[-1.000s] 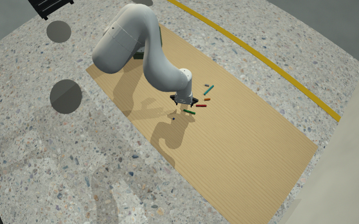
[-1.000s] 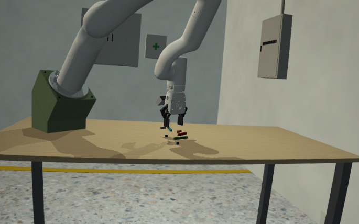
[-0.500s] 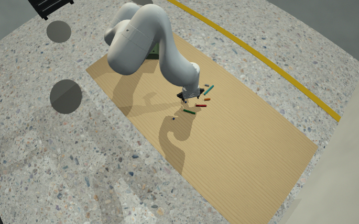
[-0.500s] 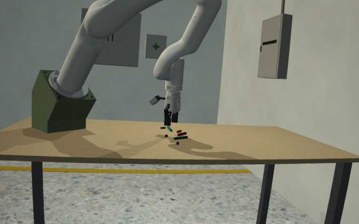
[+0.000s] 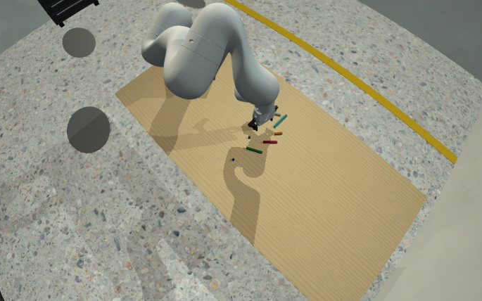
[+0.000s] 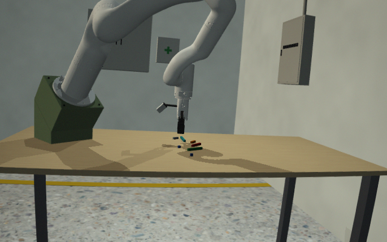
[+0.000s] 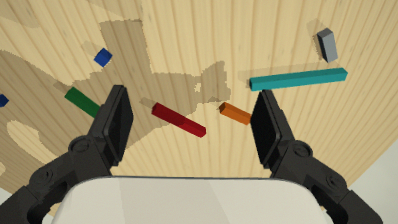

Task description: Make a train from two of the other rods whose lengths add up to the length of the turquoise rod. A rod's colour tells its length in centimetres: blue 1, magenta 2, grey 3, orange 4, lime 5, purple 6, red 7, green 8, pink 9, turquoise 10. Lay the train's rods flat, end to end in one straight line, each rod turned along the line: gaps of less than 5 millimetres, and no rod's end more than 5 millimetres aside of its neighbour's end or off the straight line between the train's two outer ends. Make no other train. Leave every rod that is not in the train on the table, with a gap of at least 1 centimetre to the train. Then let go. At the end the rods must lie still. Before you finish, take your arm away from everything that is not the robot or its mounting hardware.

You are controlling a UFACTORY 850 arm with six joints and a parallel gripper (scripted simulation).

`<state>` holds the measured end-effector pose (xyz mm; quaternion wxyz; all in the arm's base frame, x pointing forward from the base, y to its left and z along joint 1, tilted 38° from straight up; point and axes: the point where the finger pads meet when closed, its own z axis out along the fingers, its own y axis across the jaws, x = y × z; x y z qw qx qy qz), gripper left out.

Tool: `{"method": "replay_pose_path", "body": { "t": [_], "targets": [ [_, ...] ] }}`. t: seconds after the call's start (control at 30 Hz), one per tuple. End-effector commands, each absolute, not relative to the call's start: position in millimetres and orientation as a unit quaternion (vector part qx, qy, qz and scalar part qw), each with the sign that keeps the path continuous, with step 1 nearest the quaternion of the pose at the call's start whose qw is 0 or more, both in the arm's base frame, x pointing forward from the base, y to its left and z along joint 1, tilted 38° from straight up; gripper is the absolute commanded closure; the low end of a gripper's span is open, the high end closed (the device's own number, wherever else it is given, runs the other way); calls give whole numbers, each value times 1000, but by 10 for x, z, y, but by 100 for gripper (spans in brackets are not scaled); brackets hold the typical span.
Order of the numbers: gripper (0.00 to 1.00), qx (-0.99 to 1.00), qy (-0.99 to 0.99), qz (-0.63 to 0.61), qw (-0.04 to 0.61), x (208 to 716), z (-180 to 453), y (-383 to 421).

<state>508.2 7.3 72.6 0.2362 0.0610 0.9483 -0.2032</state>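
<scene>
No train begun: my end effector [image 7: 192,127] hung wide open and empty over the rods.

Beneath it the red rod [image 7: 178,119] lay flat on the counter [image 5: 332,209], slanting across the wrist view; its likely partner, the grey rod [image 7: 327,45], lay apart beyond the turquoise rod [image 7: 298,79]. I judged every pick and placement still ahead.

A smooth pale-grey arm [image 6: 104,26] of rounded, tubular links rises from a dark green, wedge-shaped pedestal [image 6: 46,120] with a slanted top face and a metallic ring at the joint. Faint seams circle the links. The silver-grey wrist carries a small boxy camera [image 6: 161,107] on a dark side bracket. Black linkage fingers with flat rectangular pads flank a white housing [image 7: 190,200].
</scene>
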Motion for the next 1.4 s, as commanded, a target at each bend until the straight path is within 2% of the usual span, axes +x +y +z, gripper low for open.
{"method": "replay_pose_path", "body": {
  "t": [0.0, 0.87, 1.37],
  "targets": [
    [0, -15, 950, -228, 211, 5062, 612, 272],
    [0, -345, 881, -299, 120, 4796, 110, 1060],
    [0, -368, 872, -303, 112, 4769, 74, 1112]
  ]
}}
